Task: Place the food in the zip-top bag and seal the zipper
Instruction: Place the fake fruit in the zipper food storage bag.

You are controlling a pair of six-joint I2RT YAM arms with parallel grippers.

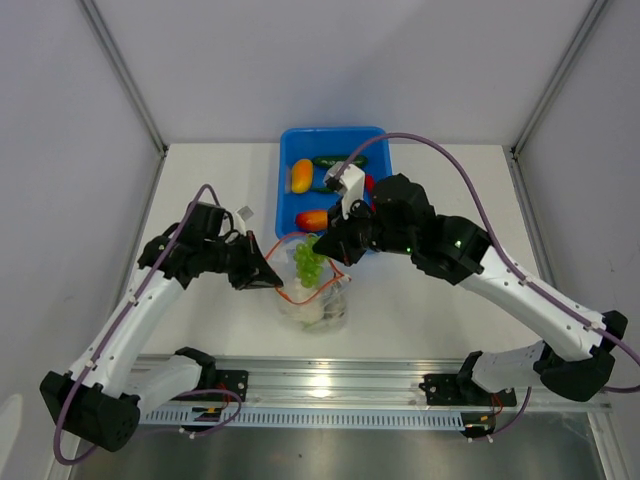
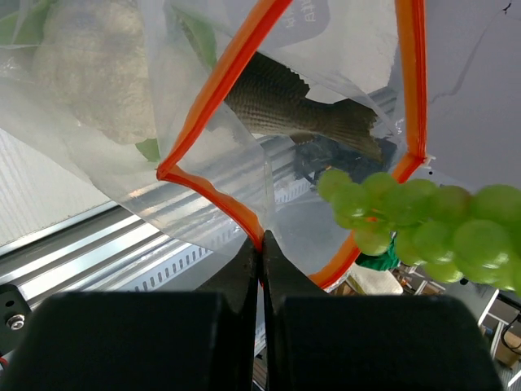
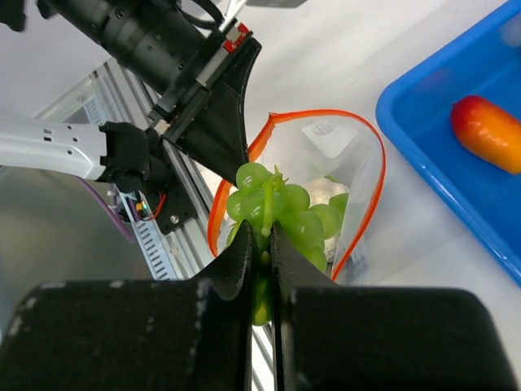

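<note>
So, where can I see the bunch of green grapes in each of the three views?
Top external: the green grapes are at centre, over the zip-top bag, just below the blue tub.
Left wrist: the grapes are at the right edge, mid-height.
Right wrist: the grapes are at centre, held by the right end effector.
Shared landmark: the orange zipper.
</note>
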